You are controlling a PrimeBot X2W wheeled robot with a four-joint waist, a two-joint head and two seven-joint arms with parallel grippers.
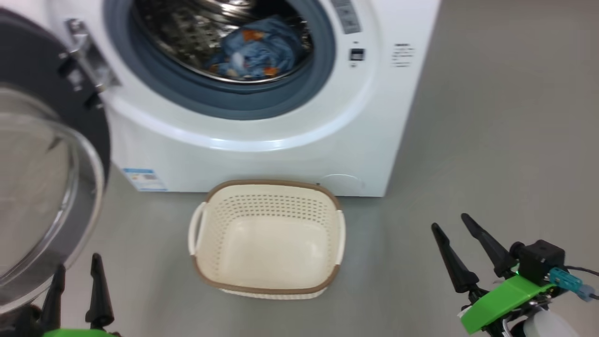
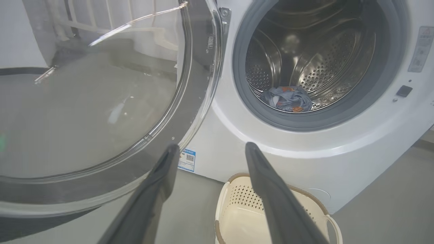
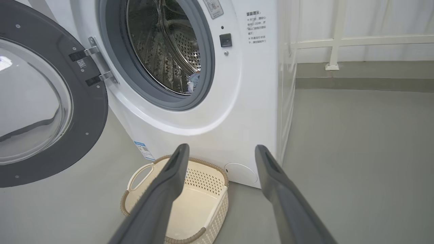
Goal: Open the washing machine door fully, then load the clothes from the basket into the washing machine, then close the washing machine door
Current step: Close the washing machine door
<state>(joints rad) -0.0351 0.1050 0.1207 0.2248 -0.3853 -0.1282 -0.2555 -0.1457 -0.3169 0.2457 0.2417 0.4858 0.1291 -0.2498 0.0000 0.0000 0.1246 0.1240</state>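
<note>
Clothes point(image 1: 255, 51) in drum point(image 1: 187, 32) w/ washer door point(image 1: 28, 56) wide open, basket point(image 1: 269, 183) in frt

Small blue label point(image 2: 186, 159) low on the washing machine point(image 1: 281, 159), small print point(image 3: 256, 27) on its front, both unreadable

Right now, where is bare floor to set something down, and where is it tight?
Bare floor lies right of the washing machine and basket, around the right gripper. Crowded: left of the basket, where the open door hangs by the left gripper.
</note>
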